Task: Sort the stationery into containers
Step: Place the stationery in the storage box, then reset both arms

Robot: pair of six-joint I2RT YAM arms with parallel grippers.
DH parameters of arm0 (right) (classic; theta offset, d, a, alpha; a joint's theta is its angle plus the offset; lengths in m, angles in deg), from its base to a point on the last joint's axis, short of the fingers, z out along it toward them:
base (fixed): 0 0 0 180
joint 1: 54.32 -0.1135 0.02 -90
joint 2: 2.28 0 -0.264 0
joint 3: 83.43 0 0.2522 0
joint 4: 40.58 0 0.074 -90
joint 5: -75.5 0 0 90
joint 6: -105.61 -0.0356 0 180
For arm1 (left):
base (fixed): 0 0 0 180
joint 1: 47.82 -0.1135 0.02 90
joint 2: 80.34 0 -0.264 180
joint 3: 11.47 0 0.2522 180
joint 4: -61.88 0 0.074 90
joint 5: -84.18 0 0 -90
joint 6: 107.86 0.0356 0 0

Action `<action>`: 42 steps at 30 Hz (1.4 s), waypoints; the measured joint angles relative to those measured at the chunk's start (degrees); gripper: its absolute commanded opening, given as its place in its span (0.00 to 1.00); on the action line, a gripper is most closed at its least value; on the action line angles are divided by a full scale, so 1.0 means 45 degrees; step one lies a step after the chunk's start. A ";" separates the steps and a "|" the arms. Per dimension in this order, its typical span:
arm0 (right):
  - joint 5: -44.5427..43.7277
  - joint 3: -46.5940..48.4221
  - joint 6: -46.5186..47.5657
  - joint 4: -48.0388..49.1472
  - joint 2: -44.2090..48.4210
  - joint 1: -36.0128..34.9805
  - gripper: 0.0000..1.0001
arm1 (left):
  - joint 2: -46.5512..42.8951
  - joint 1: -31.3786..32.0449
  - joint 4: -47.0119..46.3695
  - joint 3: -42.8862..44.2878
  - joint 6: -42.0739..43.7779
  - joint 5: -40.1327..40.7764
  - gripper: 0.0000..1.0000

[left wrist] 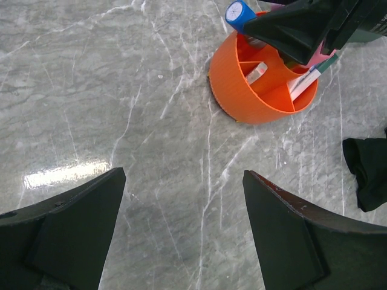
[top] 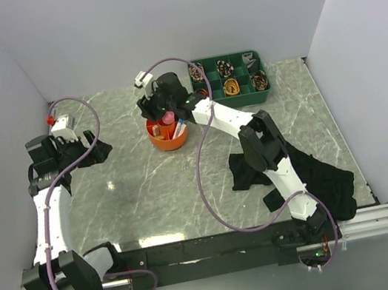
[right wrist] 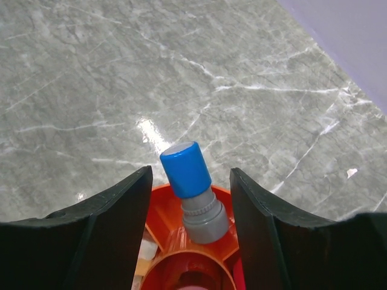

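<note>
The round orange organiser [top: 169, 139] stands mid-table; it also shows in the left wrist view [left wrist: 254, 96] and the right wrist view [right wrist: 158, 212]. A blue-capped grey marker [right wrist: 188, 175] leans upright in one of its sections, seen too in the left wrist view [left wrist: 240, 13]. My right gripper [top: 164, 103] hovers just over the organiser, open, its fingers either side of the marker with gaps [right wrist: 190, 172]. A pink tube [top: 168, 119] sits in the centre tube. White pens [left wrist: 302, 81] and a small beige piece [left wrist: 257, 71] lie in other sections. My left gripper [top: 97, 148] is open and empty over bare table [left wrist: 184, 174].
A black cloth [top: 296, 172] lies at the right under the right arm, its edge in the left wrist view [left wrist: 369, 169]. A green tray of ribbon rolls [top: 231, 78] stands at the back right. White walls close in the table.
</note>
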 measured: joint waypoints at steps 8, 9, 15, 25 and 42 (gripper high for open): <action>-0.0204 -0.0646 -0.0019 -0.0287 0.0913 -0.0039 0.63 | -0.0248 0.0000 -0.0461 -0.0301 -0.0073 -0.0209 0.86; -0.0257 -0.0748 -0.0019 -0.0296 0.1069 -0.0039 0.63 | -0.0267 0.0000 -0.0559 -0.0350 -0.0107 -0.0233 0.86; -0.0447 -0.1350 0.0117 -0.0568 0.2404 -0.0063 0.65 | -0.0296 0.0000 -0.1083 -0.0588 -0.0680 -0.0491 0.86; -0.2142 -0.4663 -0.0787 -0.0471 0.6810 0.0879 0.82 | -0.0083 0.0000 -0.1987 -0.0738 -0.1739 0.0403 0.88; -0.3764 -1.4634 -0.1671 -0.0384 1.4474 0.5105 1.00 | -0.0146 0.0102 -0.1695 -0.1651 -0.0568 0.0860 0.99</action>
